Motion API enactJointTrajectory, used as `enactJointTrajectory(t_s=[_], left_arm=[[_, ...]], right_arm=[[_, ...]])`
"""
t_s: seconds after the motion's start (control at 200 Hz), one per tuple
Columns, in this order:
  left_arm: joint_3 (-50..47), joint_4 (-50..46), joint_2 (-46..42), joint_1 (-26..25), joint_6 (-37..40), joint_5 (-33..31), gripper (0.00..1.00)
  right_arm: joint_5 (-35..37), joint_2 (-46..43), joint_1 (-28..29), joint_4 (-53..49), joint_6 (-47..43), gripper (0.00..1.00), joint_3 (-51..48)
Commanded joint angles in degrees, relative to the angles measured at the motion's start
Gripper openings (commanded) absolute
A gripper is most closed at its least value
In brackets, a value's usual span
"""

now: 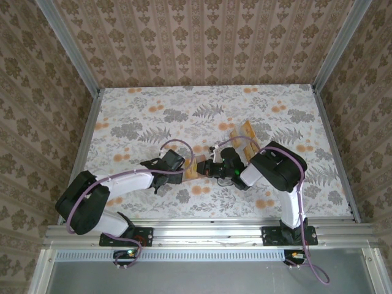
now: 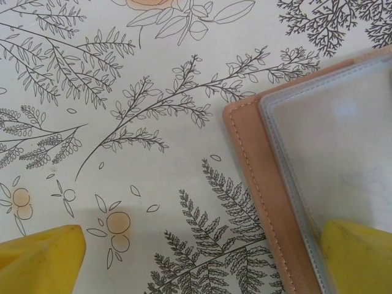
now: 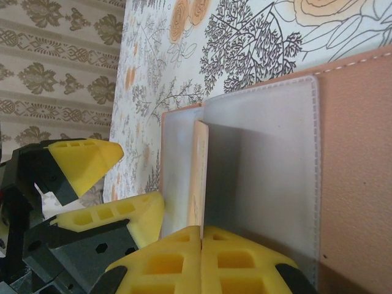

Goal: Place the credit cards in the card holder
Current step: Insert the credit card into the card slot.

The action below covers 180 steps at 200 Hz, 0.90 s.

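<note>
Right tool (image 3: 201, 236) is clenched on one credit card (image 3: 199, 171), held edge-on against the card holder (image 3: 355, 184). Left tool (image 2: 196, 263) gapes wide, one finger (image 2: 358, 257) over its clear pocket

No readable text, brand or number. Pale markings on my cards (image 1: 245, 132) too small to read; holder (image 2: 246, 160) plain; cloth (image 1: 153, 116) floral print only.

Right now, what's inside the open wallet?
Cloudy plastic pockets line the wallet. The right gripper pinches one card, standing on edge among them. The gripper covers the card's lower end, and anything deeper in the pockets can't be seen.
</note>
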Motion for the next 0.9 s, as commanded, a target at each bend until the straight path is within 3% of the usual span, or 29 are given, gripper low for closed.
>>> enactJointTrajectory(t_s=[0.0,0.715,0.895], left_arm=[[-1.07,-2.29,-0.96,-0.23,-0.50,-0.50,1.00],[-0.89,-2.45,-1.03,-0.25,-0.24,-0.52,1.00],[-0.89,-2.33,-0.95,-0.26,-0.39,-0.42,1.00]], right_arm=[[-0.61,1.54,0.43,-2.99,0.11,0.00,0.62],[-4.33,1.74,-0.36,-14.81,-5.15,0.00,4.44],[-3.87,0.84,-0.45,-18.81,-6.12,0.22,5.63]])
